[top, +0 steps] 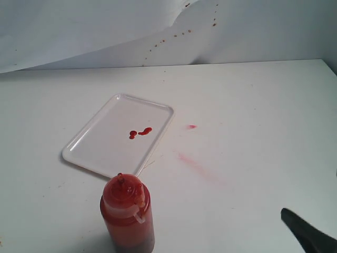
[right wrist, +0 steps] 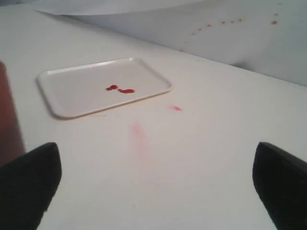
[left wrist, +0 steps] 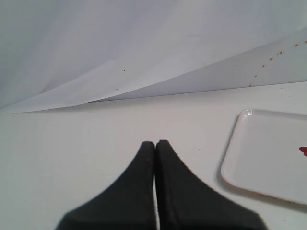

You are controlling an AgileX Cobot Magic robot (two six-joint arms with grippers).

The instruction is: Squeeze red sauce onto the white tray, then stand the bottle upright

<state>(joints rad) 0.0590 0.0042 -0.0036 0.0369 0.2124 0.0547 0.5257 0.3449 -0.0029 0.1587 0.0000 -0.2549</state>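
Observation:
The red squeeze bottle (top: 128,213) stands upright on the table near the front edge, cap tether hanging at its side; a blurred red strip of it (right wrist: 8,120) shows in the right wrist view. Behind it lies the white tray (top: 100,145), also seen in the wrist views (left wrist: 268,158) (right wrist: 76,88). Small blobs of red sauce (top: 139,132) (right wrist: 121,89) sit on the tray. My right gripper (right wrist: 158,167) is open and empty, to the right of the bottle; one finger (top: 308,234) shows at the lower right. My left gripper (left wrist: 155,143) is shut and empty, left of the tray.
A small red spot (top: 192,126) and a faint pink smear (top: 197,167) mark the table right of the tray. A white paper backdrop (top: 105,31) with brownish-red specks (top: 181,34) rises behind the table.

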